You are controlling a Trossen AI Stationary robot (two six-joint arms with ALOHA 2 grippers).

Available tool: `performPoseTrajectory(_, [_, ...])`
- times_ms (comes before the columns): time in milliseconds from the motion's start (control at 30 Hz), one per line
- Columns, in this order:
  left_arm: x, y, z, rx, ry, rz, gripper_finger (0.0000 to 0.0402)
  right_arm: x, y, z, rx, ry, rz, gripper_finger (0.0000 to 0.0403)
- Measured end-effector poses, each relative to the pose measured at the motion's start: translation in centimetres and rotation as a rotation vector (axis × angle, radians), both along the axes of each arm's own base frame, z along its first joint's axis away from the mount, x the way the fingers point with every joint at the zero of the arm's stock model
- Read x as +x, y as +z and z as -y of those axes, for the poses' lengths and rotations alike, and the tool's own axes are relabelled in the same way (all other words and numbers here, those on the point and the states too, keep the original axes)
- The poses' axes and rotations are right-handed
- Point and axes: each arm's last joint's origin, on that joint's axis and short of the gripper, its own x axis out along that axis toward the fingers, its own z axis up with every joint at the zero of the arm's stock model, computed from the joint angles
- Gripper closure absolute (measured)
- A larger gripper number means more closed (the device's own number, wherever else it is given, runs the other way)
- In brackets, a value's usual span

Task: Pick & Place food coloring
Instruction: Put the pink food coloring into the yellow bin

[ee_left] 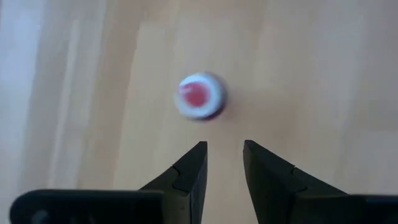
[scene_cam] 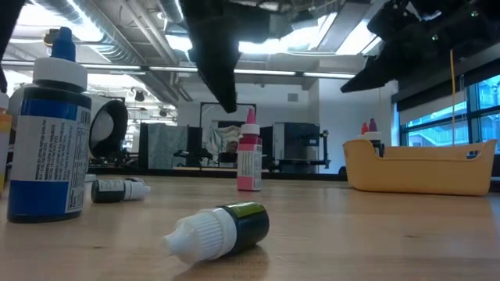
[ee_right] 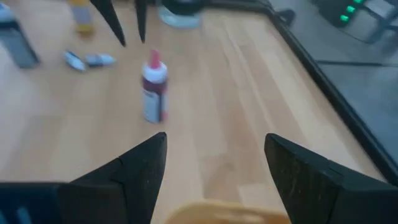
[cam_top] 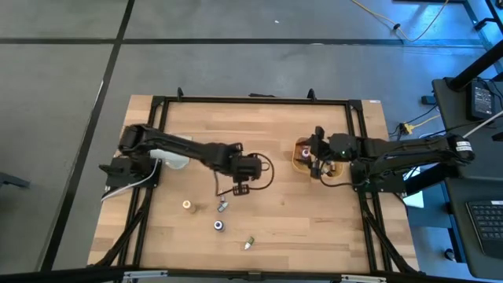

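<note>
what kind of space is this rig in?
Looks like a robotics lab or industrial workspace, not a kitchen: exposed ceiling ducts, a black framed wooden table on a bare grey floor, and a keyboard and cabled gear beside it.

Red bottle point(scene_cam: 249, 160) upright, tan tray point(scene_cam: 422, 168) — right

High view: overhead, straight down, whole table point(cam_top: 314, 212). Low view: tabletop height, level, facing room. Left wrist view: close, downward onto red bottle point(ee_left: 200, 96). Right wrist view: oblique across table; shares same red bottle point(ee_right: 153, 93).
</note>
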Motion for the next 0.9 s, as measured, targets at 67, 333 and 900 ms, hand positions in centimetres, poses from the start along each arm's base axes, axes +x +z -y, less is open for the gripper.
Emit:
performPoseTrajectory(67, [-0.7,-0.2,0.5,-0.013,-0.027,0.117,0.0303,0.5,0.0,-0.1,0.017,0.035,0.025,0.013])
performPoseTrajectory(333, [-4.7,0.3,0.6,-0.085,-0.161,0.527,0.0302,3.6,-0.5,-0.4,0.022,0.145,0.15,0.013])
performPoseTrajectory(900, [-13.8,2.5,-1.2,0.174,-0.184,0.899,0.0303,15.6,1.5,-0.1,-0.082,0.29,-0.257,0.013])
